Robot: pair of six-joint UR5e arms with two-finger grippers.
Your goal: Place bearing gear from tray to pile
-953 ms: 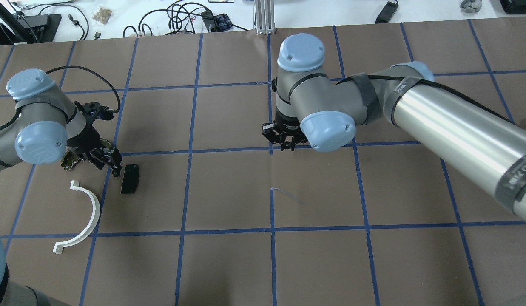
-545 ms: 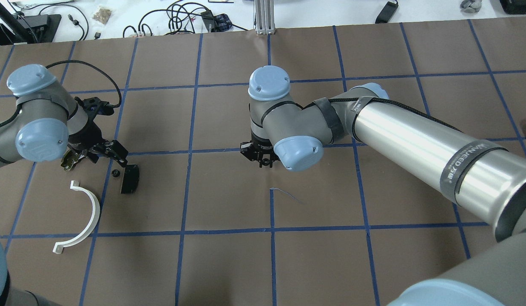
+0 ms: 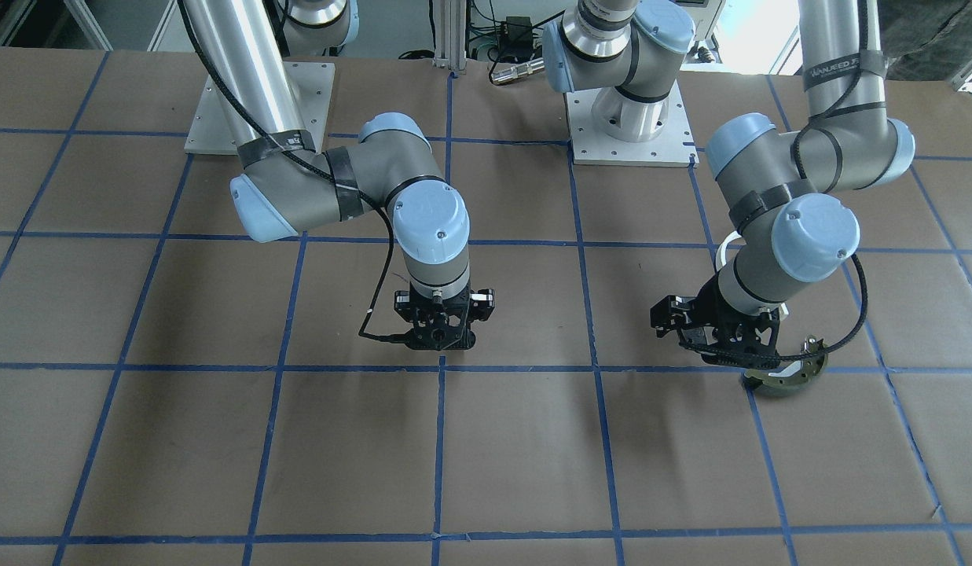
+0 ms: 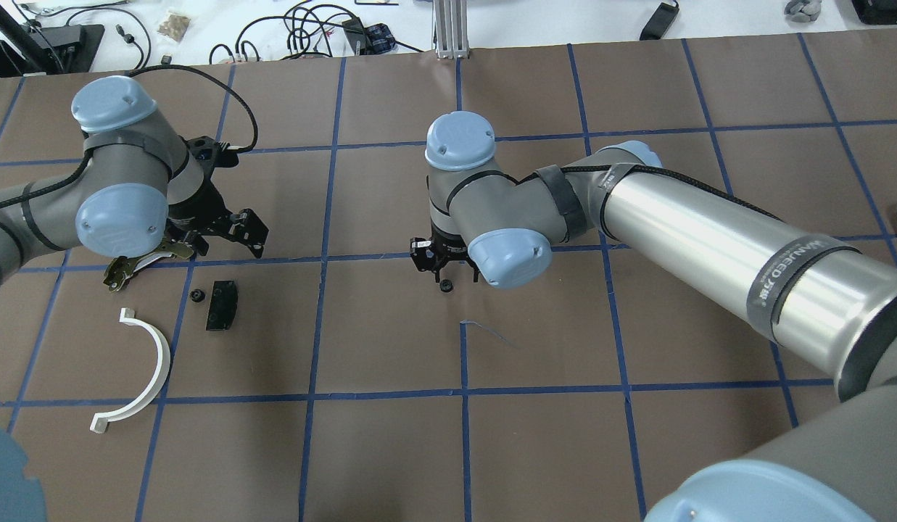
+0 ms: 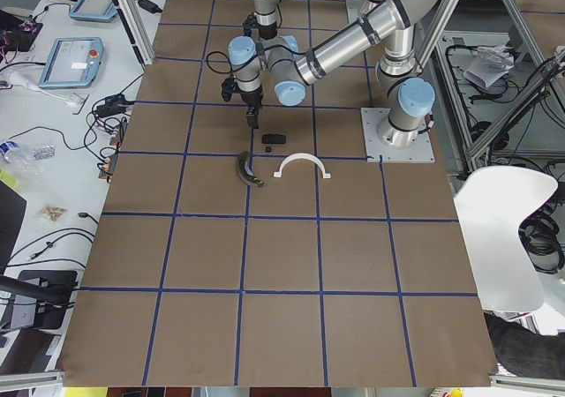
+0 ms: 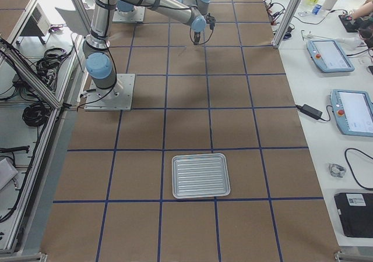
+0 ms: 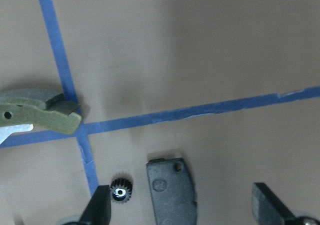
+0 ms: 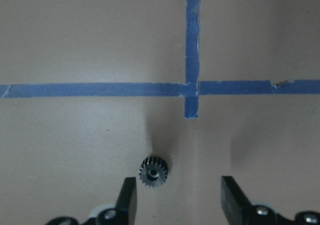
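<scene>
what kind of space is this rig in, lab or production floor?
Most likely a robotics lab or data-collection cell, not a production line. The table is covered in brown paper marked with a blue tape grid, and teach pendants and loose cables lie on white benches beside it.

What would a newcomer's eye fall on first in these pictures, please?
Most likely the large silver right arm reaching over the brown, blue-gridded table, with the right gripper open above a tiny black gear near mid-table. Then the pile by the open left gripper: white half-ring, black pad, olive shoe and a second small gear.
</scene>
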